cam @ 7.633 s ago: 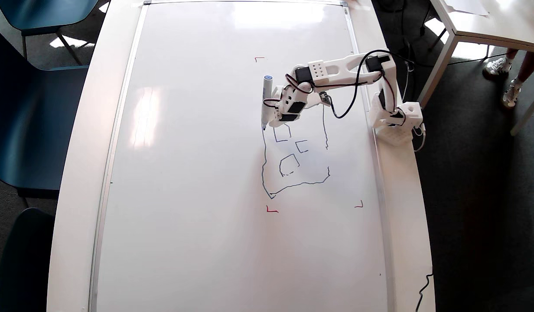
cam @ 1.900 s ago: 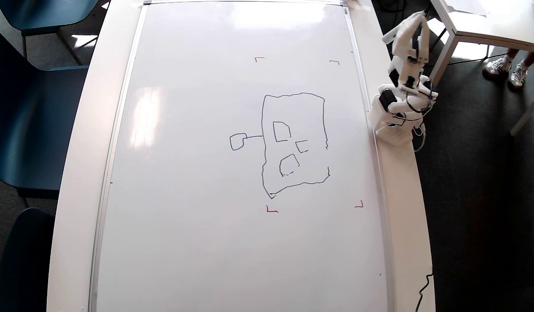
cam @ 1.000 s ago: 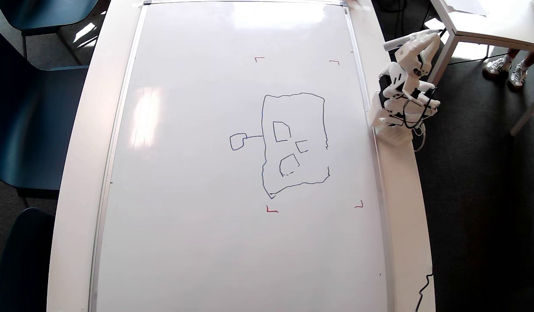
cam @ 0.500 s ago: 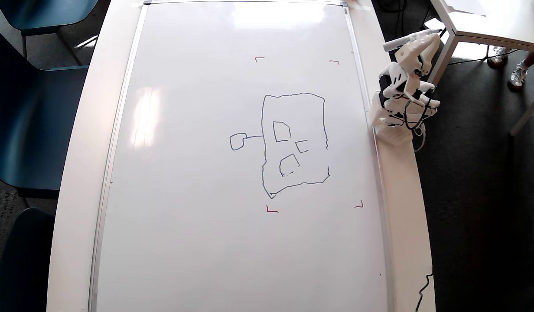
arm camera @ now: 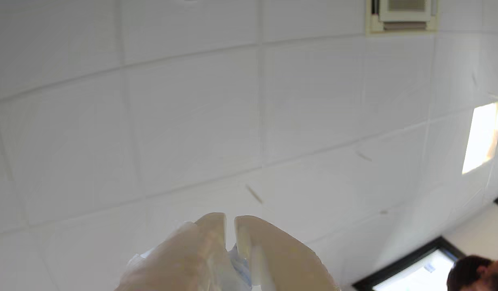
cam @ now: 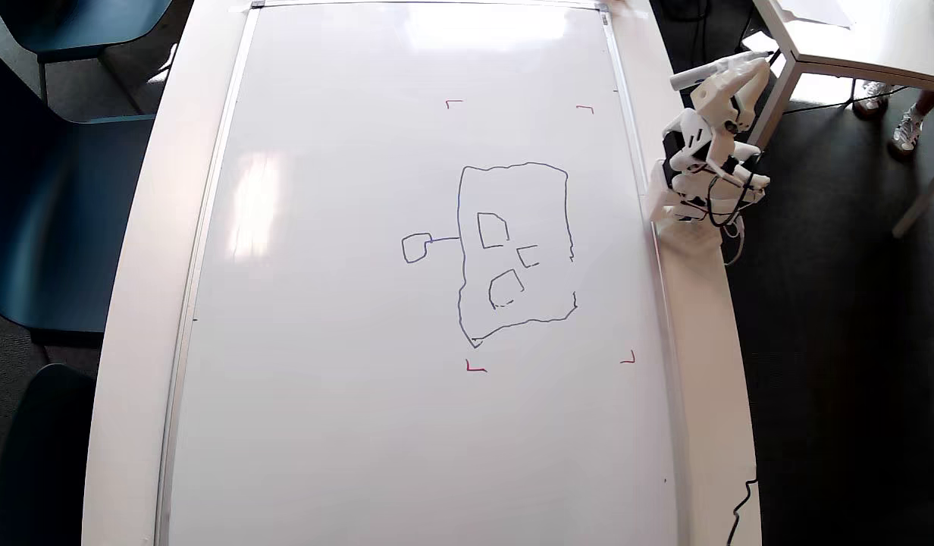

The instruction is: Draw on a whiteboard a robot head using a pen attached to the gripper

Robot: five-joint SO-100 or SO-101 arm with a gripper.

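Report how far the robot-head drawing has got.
Done: the whiteboard carries a nearly closed head outline with three small boxes inside and a stalked box on its left. Under way: nothing; the arm is folded at its base, hand and pen off the board. Left: apparently nothing.

One whiteboard [cam: 346, 425] bearing one drawn robot head [cam: 512, 250], four red corner marks [cam: 475, 368], one arm with one gripper [arm camera: 229, 226], one pen [cam: 694, 74], three blue chairs [cam: 50, 220], one side table [cam: 854, 38].

Drawing [cam: 512, 250] on whiteboard [cam: 323, 417] — arm [cam: 706, 163] right.
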